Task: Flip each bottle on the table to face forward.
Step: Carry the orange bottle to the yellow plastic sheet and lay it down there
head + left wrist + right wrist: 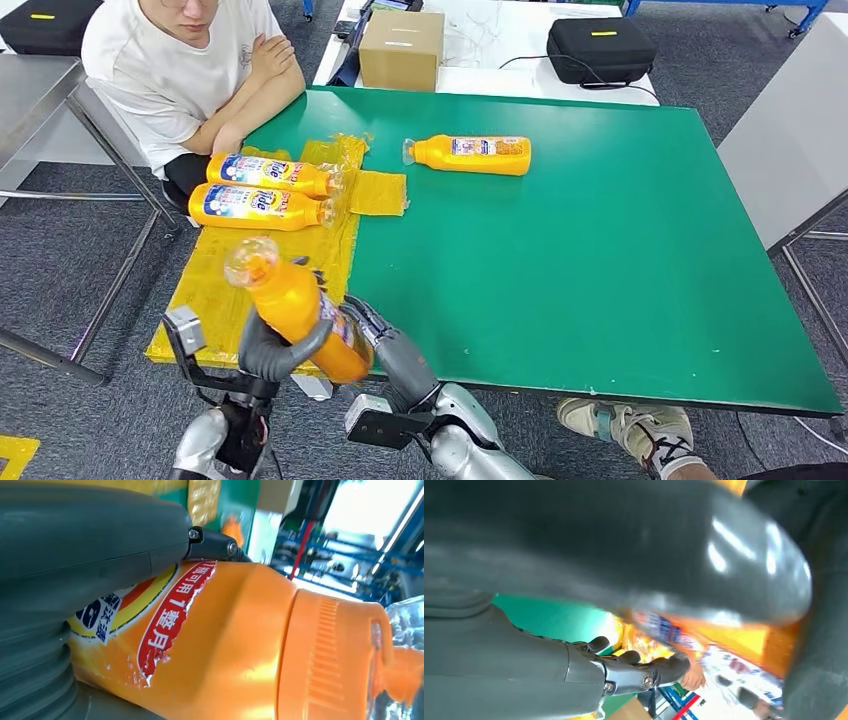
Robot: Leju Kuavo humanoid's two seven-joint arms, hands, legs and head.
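**Holding one orange bottle off the desk's near-left corner**

Gripping: left hand [272, 352] wraps the held bottle [300, 312], tilted, clear cap up, above the yellow sheet [205, 290]. Right hand [385, 345] is beside the bottle's lower side; whether it grasps, cannot tell.
Left wrist view adds: torn red-and-white label [172, 617], ribbed cap collar.
On the sheet's far part: two labelled bottles [265, 190] lying side by side; one bottle [472, 154] alone on green desk [600, 250].
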